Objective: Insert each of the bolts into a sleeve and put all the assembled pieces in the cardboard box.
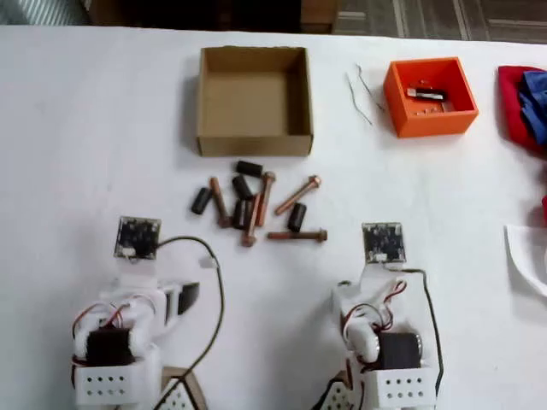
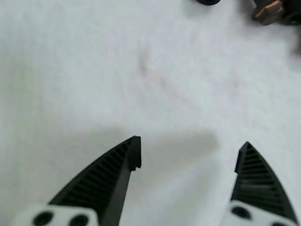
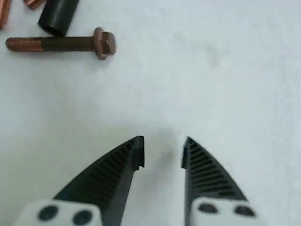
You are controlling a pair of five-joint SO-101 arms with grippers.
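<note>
Several copper bolts [image 1: 297,235] and black sleeves [image 1: 202,200] lie loose in a cluster just in front of the open cardboard box [image 1: 254,137]. My left gripper [image 2: 190,146] is open wide over bare table, short of the cluster; a bolt head [image 2: 268,12] and a sleeve end [image 2: 207,1] show beyond it. My right gripper [image 3: 163,141] is open with a narrower gap and holds nothing. One bolt [image 3: 61,44] lies crosswise ahead of it and off to one side, with a sleeve [image 3: 57,14] just past it. Both arms sit at the near edge, left arm [image 1: 120,333] and right arm [image 1: 380,333].
An orange bin [image 1: 430,96] holding small dark parts stands at the back right, with thin wires [image 1: 363,90] beside it. Red and blue cloth [image 1: 523,102] and a white object [image 1: 530,256] lie at the right edge. The table is white.
</note>
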